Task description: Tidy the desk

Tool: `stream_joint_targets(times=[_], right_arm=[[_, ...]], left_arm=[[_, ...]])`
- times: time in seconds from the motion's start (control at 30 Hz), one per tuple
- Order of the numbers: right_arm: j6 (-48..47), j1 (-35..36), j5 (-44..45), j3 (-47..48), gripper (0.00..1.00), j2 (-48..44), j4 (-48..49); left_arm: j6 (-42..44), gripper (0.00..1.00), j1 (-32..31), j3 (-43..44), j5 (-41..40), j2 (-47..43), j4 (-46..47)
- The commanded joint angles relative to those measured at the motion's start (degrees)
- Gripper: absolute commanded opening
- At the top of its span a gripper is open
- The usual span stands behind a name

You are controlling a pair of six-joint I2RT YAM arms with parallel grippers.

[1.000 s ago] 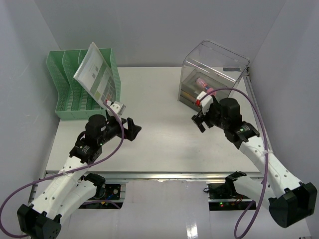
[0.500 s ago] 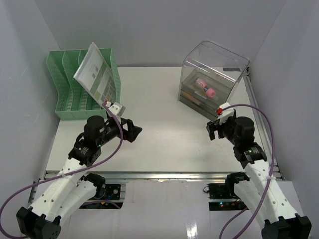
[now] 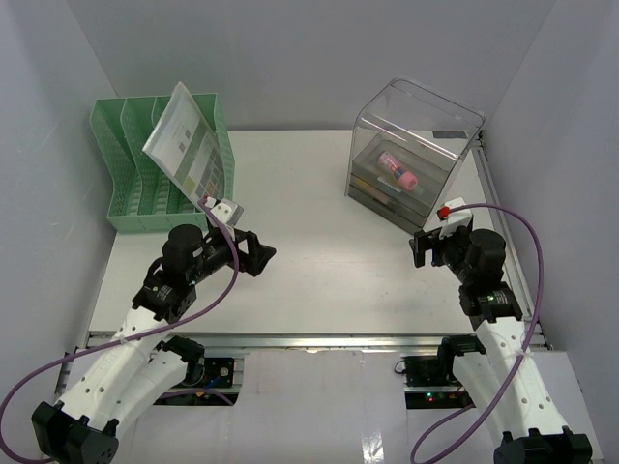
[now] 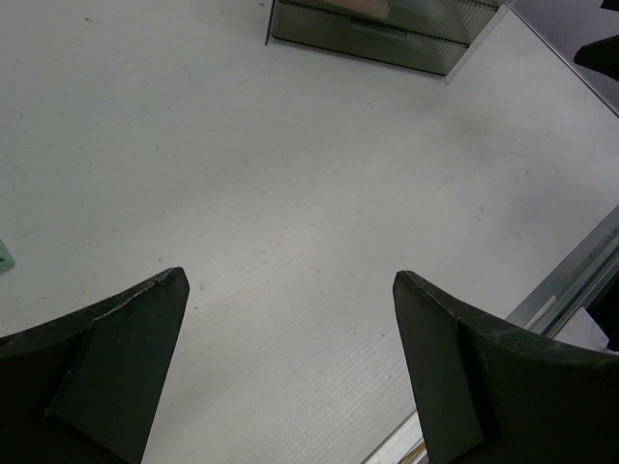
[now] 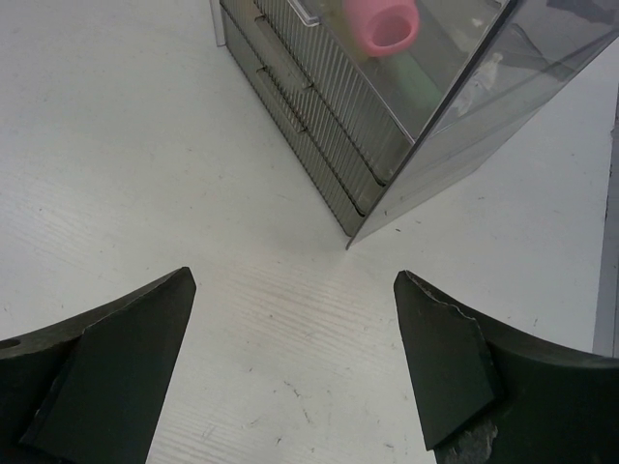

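My two grippers both have their jaws spread wide with nothing between them: the left gripper [image 3: 259,253] hangs high over the desk [image 3: 319,290], pointing toward its middle, and the right gripper [image 3: 422,247] faces the near corner of the one clear drawer box [image 3: 416,145]. Both arms reach in from the front rail with bent elbows. One green file rack [image 3: 126,184] at the back left holds one leaning printed sheet [image 3: 189,150], one pink tube [image 3: 397,169] lies in the box, and open white tabletop runs between the grippers.
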Motion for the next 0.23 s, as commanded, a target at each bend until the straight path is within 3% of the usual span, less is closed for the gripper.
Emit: stream_joint_targets(times=[0.0, 0.2], right_arm=[[-0.07, -0.49, 0.22, 0.5, 0.9, -1.07, 2.5], [-0.95, -0.63, -0.23, 0.45, 0.9, -1.08, 2.52]], left_arm=[[0.25, 0.98, 0.32, -0.17, 0.82, -0.9, 1.03], [0.28, 0.98, 0.32, -0.19, 0.69, -0.93, 1.08]])
